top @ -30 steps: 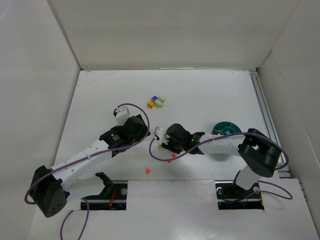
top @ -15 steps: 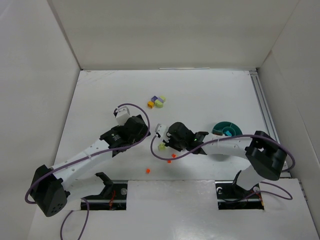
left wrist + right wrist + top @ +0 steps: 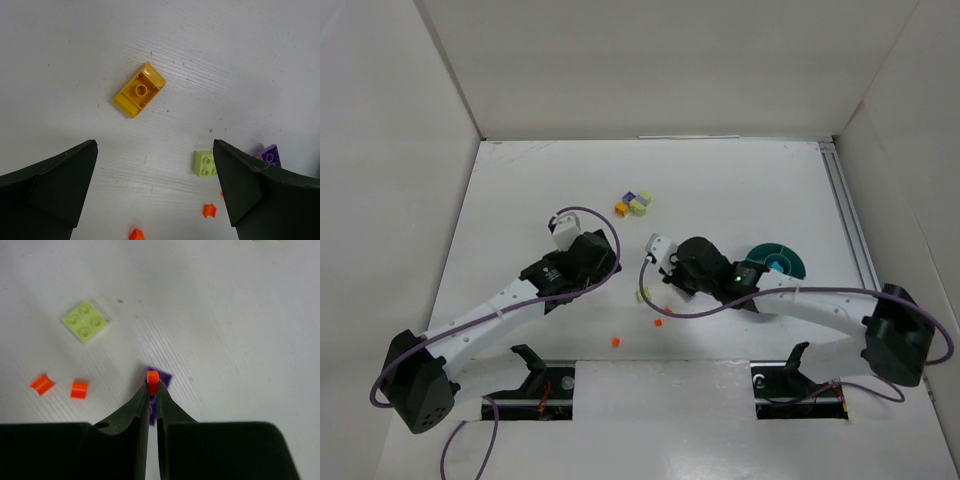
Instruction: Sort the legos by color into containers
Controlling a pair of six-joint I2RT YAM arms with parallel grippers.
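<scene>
as we judge the tiny orange-red plastic lego [image 3: 152,376] light and slippery, our right hand [image 3: 153,388] pinches its sides; left hand [image 3: 155,145] released.

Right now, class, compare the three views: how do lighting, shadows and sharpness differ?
Top external view: soft, even light, no glare, yet the legos are tiny specks. Left wrist view: the yellow brick is sharp with a faint shadow, the left tool just dark wedges. Right wrist view: the orange piece pinched in the right tool is crisp, its fingers nearly black.
</scene>
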